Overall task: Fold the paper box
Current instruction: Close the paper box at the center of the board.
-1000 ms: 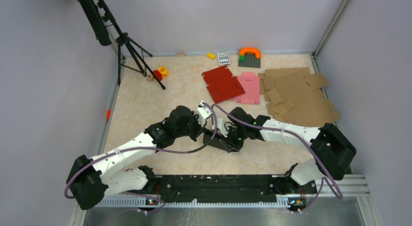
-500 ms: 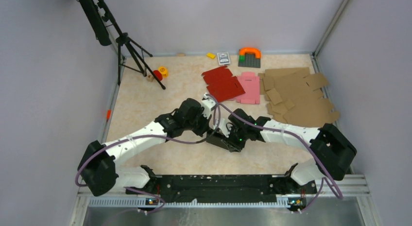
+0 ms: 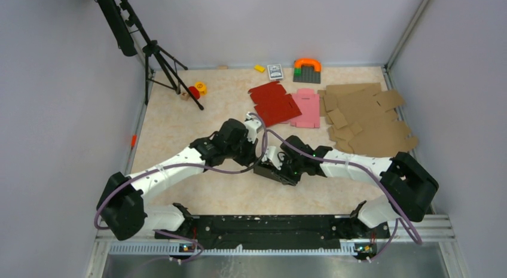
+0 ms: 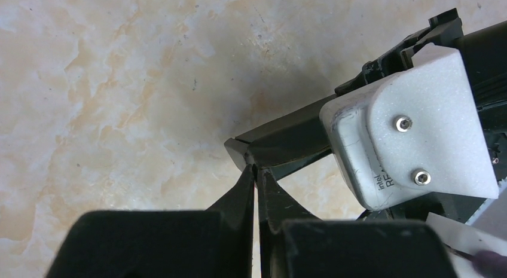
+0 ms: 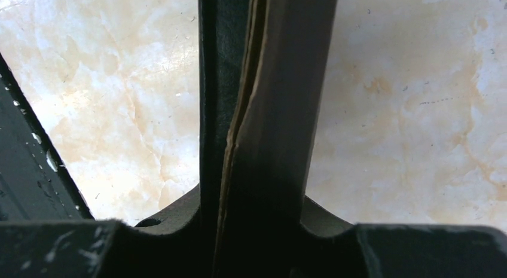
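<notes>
The paper box [image 3: 269,172] is a black, partly folded blank in the middle of the table. My right gripper [image 3: 277,168] is shut on it; in the right wrist view its folded layers [image 5: 281,110] stand edge-on between the jaws of the right gripper [image 5: 263,188]. My left gripper [image 3: 258,159] reaches in from the left and is shut. In the left wrist view the left gripper's [image 4: 256,169] tips meet at the box's near corner [image 4: 281,140], touching its edge. Whether they pinch any cardboard does not show.
At the back lie a red blank [image 3: 274,103], a pink blank [image 3: 307,107] and a pile of brown cardboard blanks [image 3: 365,119]. A tripod [image 3: 158,57] stands at the back left, with small toys [image 3: 196,89] by its foot. An orange-and-green toy [image 3: 307,69] sits by the back wall.
My left arm has swung right and forward, keeping its shut fingers by the box's corner. The right gripper has kept its hold, and the box has hardly moved.
</notes>
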Controlling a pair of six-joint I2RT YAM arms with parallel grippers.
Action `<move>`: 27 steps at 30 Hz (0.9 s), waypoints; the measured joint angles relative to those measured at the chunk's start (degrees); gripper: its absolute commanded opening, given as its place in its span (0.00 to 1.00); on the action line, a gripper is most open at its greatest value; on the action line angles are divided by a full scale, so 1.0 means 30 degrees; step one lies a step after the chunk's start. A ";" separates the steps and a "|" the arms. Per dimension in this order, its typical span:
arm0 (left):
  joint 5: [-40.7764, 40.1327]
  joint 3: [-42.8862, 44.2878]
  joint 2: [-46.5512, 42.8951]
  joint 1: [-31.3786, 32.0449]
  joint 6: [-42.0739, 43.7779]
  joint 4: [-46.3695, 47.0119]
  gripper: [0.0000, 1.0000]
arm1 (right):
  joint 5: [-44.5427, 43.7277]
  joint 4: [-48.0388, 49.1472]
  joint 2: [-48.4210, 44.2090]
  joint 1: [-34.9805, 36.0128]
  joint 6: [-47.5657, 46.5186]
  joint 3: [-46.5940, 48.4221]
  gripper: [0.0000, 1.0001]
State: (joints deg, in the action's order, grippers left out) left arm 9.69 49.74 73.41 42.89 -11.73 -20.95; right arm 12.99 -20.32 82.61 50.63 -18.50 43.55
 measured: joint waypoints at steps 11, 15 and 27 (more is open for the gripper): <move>-0.0998 -0.1698 -0.1239 -0.0022 0.0233 0.1778 0.21 | 0.0015 0.0503 0.0000 0.0080 -0.0182 -0.0029 0.01; -0.0306 -0.2783 -0.2069 -0.0226 0.0707 0.2943 0.12 | 0.0539 0.0627 -0.0036 0.0087 -0.0270 -0.0168 0.01; 0.3548 -0.3031 -0.2521 -0.2011 0.1508 0.3592 0.00 | 0.1275 0.0539 -0.0991 0.0087 -0.0036 -0.0306 0.00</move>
State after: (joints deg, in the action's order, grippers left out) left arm 20.34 40.64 65.84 36.86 -7.20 -10.17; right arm 16.82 -18.70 79.64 50.89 -18.61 42.63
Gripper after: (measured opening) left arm 0.004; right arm 0.301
